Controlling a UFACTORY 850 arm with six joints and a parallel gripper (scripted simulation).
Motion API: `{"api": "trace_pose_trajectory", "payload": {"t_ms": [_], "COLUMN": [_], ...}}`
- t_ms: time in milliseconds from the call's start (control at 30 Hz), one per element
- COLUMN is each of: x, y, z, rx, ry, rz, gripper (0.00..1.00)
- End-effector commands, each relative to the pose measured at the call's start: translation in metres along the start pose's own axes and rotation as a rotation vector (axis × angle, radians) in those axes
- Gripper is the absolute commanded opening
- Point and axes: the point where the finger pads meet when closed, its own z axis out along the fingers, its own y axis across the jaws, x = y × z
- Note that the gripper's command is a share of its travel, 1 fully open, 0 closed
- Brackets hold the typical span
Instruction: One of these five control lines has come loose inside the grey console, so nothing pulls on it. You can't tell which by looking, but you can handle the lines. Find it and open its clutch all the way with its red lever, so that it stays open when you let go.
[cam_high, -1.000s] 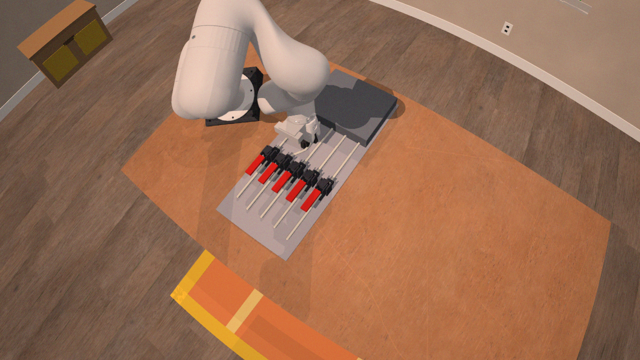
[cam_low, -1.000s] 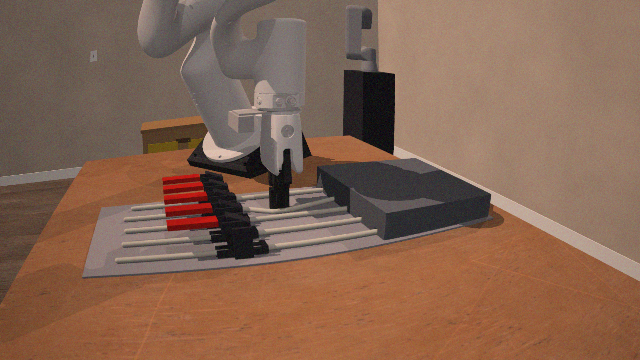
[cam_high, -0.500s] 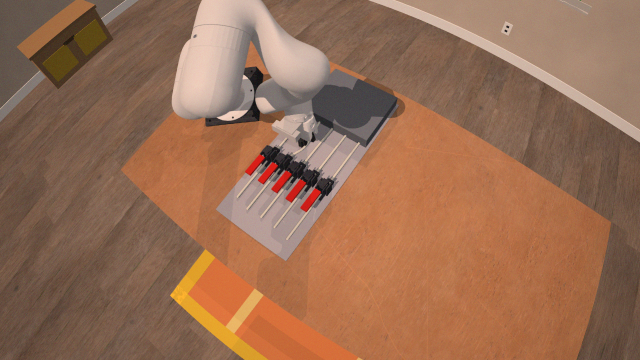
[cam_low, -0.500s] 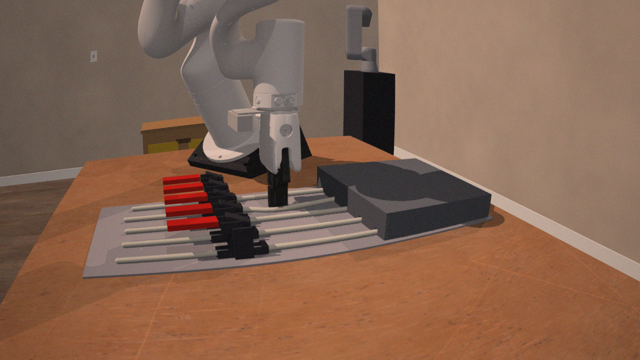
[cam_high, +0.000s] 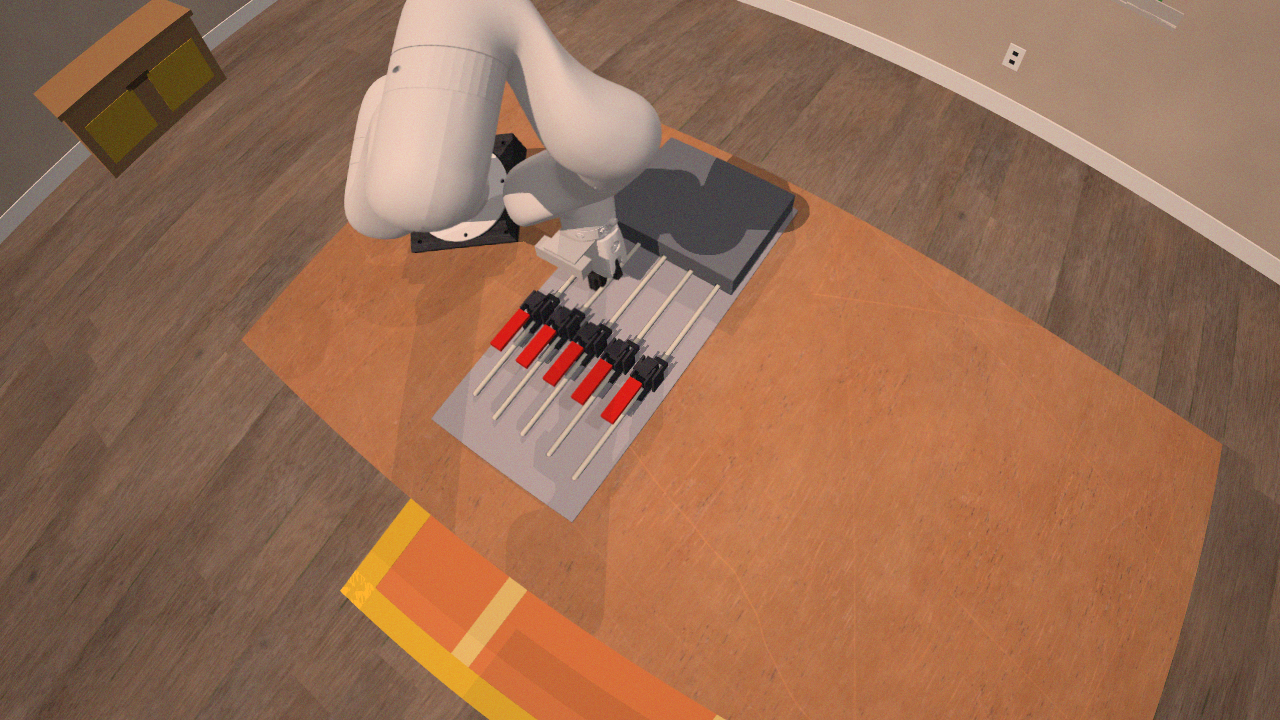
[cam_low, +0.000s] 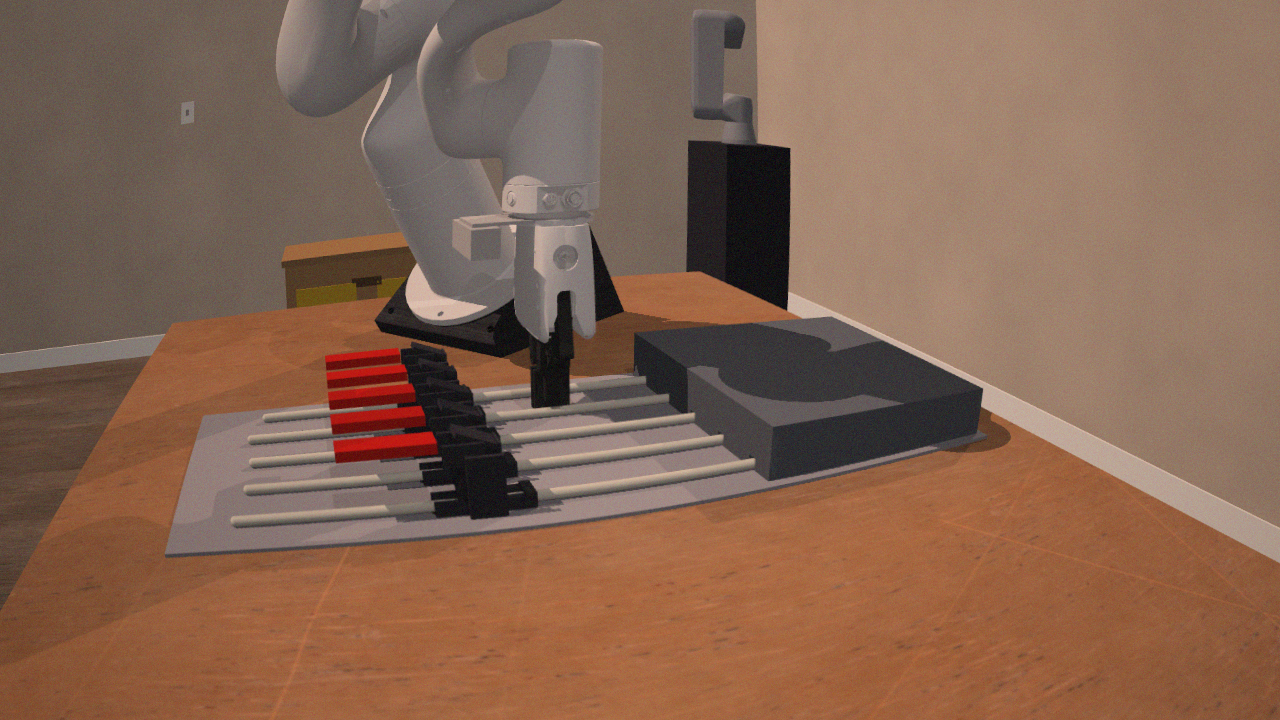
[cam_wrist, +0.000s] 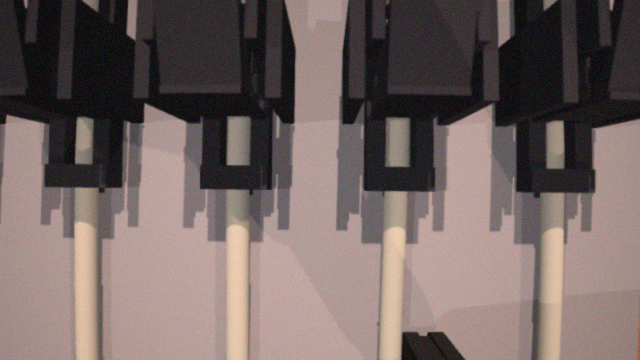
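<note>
Five pale control lines (cam_high: 666, 304) (cam_low: 626, 481) (cam_wrist: 237, 280) run from the grey console (cam_high: 707, 214) (cam_low: 805, 385) across a grey base plate (cam_high: 501, 447) (cam_low: 205, 483). Each passes through a black clutch (cam_high: 651, 371) (cam_low: 487, 488) (cam_wrist: 397, 95) with a red lever (cam_high: 621, 399) (cam_low: 384, 445) lying flat. All lines look straight. My gripper (cam_high: 595, 279) (cam_low: 550, 394) (cam_wrist: 425, 346) is shut and empty. It points down with its tips low at the plate, between the clutches and the console, close beside one of the lines nearest the arm's base.
The arm's base (cam_high: 465, 232) stands just behind the plate. A black pedestal (cam_low: 738, 214) stands at the table's far corner. A wooden cabinet (cam_high: 129, 85) (cam_low: 344, 268) stands on the floor beyond the table. An orange and yellow strip (cam_high: 465, 626) lies at the front.
</note>
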Motion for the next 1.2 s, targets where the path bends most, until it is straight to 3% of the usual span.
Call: {"api": "trace_pose_trajectory", "payload": {"t_ms": [0,633,833,1167], "x": [0.0,0.0,0.0,0.0], "y": [0.005,0.008,0.008,0.008], "z": [0.0,-0.004,-0.017,-0.066], "rx": [0.0,0.0,0.0,0.0], "ry": [-0.001,-0.001,-0.001,-0.001], "rz": [0.0,0.0,0.0,0.0], "gripper": [0.0,0.0,0.0,0.0]}}
